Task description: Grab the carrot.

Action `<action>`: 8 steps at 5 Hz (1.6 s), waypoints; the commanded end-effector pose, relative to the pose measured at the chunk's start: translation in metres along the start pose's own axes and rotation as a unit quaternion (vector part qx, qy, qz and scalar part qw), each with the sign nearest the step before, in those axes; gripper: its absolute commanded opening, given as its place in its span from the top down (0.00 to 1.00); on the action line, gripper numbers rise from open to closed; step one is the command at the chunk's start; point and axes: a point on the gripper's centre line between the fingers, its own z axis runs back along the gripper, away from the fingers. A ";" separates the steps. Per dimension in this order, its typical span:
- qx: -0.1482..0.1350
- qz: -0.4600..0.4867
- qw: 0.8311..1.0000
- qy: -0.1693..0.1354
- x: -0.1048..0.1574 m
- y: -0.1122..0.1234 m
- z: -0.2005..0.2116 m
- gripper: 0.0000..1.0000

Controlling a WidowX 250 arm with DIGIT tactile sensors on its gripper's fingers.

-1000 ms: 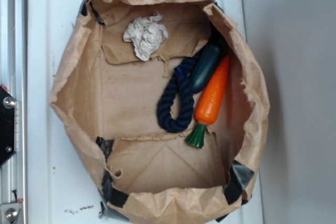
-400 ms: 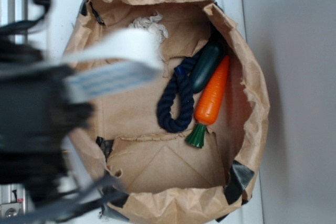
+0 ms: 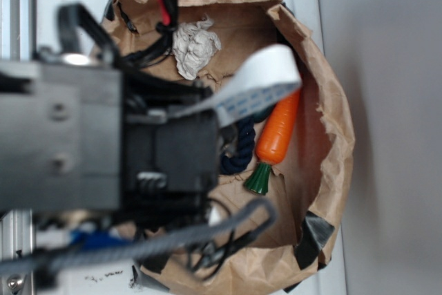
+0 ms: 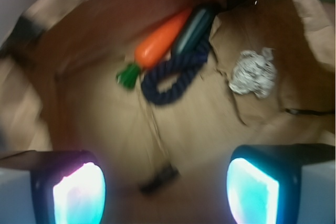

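Note:
The carrot (image 3: 278, 131) is bright orange with a dark green stem end and lies on the floor of a brown paper bag (image 3: 331, 101), along its right wall. In the wrist view the carrot (image 4: 160, 44) sits far ahead, upper middle, well beyond the fingers. My gripper (image 4: 165, 192) is open, its two glowing pads wide apart with only bag floor between them. In the exterior view the arm's blurred body covers the bag's left half, and the gripper itself is hidden beneath it.
A navy rope loop (image 4: 173, 74) and a dark green oblong toy (image 4: 191, 27) lie right beside the carrot. A crumpled white paper wad (image 4: 254, 72) rests at the bag's back (image 3: 195, 48). The bag's paper walls rise all around.
The arm has swung in from the left over the bag and now covers its left half. The carrot, rope and green toy have not moved.

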 end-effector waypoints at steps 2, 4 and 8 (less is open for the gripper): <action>-0.010 0.101 0.994 -0.030 0.047 0.020 -0.030 0.00; -0.010 0.101 0.994 -0.030 0.047 0.020 -0.030 0.00; 0.021 0.215 0.976 0.021 0.014 -0.011 -0.055 0.00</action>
